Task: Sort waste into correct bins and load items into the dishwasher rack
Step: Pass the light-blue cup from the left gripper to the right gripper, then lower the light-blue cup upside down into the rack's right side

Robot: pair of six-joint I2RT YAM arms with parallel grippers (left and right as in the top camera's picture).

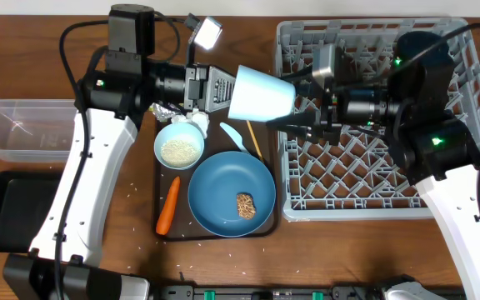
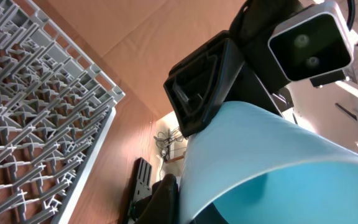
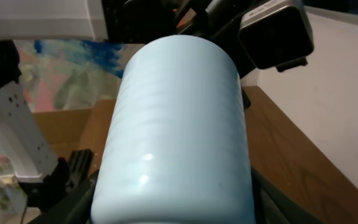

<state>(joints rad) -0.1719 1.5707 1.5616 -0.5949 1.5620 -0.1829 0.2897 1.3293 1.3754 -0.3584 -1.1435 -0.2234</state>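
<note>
The small light blue cup [image 1: 262, 92] hangs on its side in mid-air between both arms, left of the grey dishwasher rack [image 1: 365, 179]. My left gripper [image 1: 223, 90] is shut on its rim; its dark finger lies against the cup's wall [image 2: 260, 155]. My right gripper [image 1: 288, 104] is open, its fingers straddling the cup's base end [image 3: 179, 124]. On the tray lie the blue plate [image 1: 223, 187] with a brown chunk [image 1: 245, 206], a bowl of rice [image 1: 179, 151], the carrot [image 1: 168, 204], spoon [image 1: 234, 135], chopsticks [image 1: 253, 137], foil [image 1: 163, 111] and tissue [image 1: 197, 122]. The pink cup is hidden.
The clear tub [image 1: 23, 129] and the black tray [image 1: 7, 212] sit at the left edge. The dark brown serving tray [image 1: 215, 233] lies between the arms. The rack also shows in the left wrist view [image 2: 36, 106].
</note>
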